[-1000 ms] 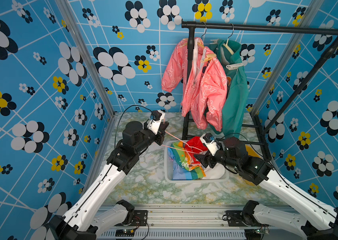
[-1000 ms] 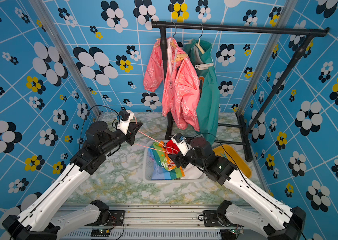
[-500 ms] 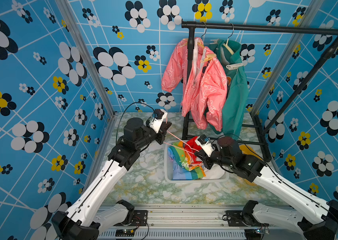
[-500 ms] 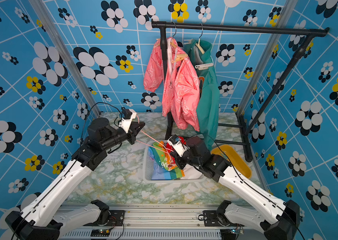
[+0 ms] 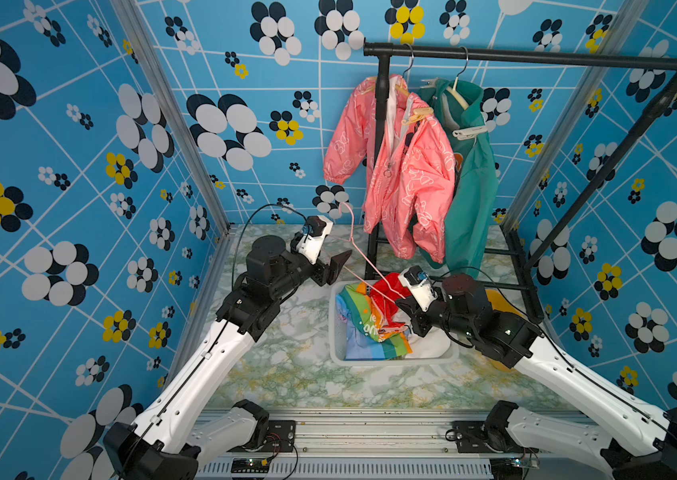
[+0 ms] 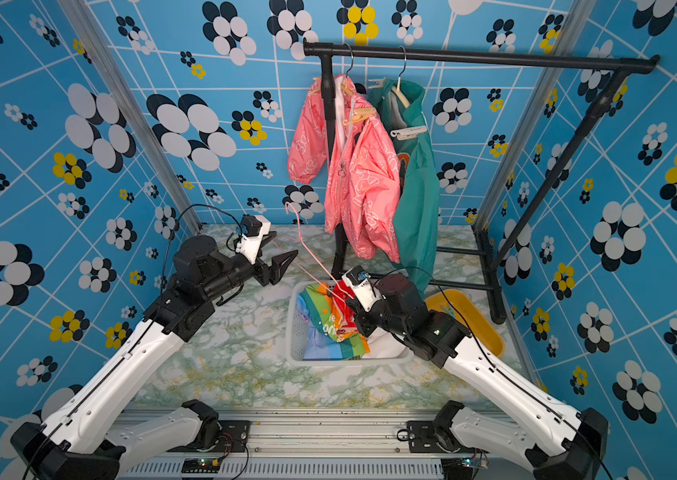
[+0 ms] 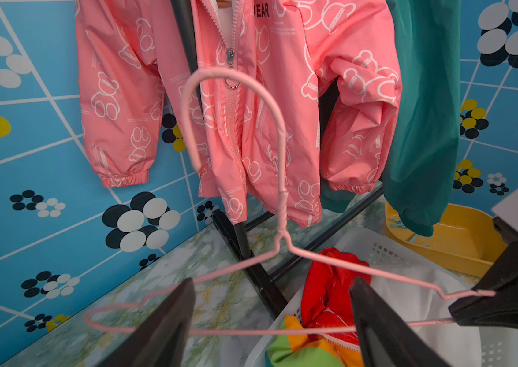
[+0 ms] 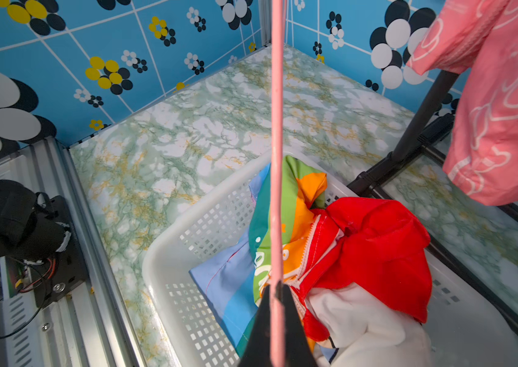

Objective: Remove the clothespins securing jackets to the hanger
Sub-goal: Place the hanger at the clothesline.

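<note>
Blue flower-print walls box in a green-veined marble tabletop. Left of the white laundry basket, the left gripper stands with its jaws spread wide, and the pink wire hanger passes between them. Over the basket, the right gripper is pinched tight on that hanger's end, above the crumpled white jacket with red trim. Behind the basket, well apart from both grippers, the pink jacket and teal jacket hang on the black rack. A tan clothespin and a whitish-grey clothespin sit on their shoulders.
</note>
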You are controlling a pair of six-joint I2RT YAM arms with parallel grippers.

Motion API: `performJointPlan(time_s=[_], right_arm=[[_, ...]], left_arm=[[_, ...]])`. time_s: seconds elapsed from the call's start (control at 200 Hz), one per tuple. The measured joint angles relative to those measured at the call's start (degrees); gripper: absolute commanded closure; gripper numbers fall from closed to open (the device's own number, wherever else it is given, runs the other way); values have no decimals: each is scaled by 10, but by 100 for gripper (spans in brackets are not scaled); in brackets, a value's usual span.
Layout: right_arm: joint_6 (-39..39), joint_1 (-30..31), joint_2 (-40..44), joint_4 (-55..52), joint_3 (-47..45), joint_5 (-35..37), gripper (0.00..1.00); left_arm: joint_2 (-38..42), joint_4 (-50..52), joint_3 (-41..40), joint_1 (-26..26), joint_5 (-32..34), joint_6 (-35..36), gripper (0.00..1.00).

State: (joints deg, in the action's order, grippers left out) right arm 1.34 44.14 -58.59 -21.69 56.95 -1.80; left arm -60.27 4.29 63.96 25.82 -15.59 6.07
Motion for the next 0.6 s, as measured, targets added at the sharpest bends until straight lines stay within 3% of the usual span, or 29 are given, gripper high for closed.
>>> performJointPlan(time_s=[0.305, 0.41, 0.605], right_arm=[[-4, 0, 94, 1, 19, -1, 100], [11, 0, 147, 24, 24, 20, 100], [82, 0, 186, 90, 32, 135, 100]], left_arm=[[180, -10, -109, -7, 92, -24, 0], [196, -11, -111, -10, 112, -27, 0], [168, -18, -112, -10, 118, -38, 1]])
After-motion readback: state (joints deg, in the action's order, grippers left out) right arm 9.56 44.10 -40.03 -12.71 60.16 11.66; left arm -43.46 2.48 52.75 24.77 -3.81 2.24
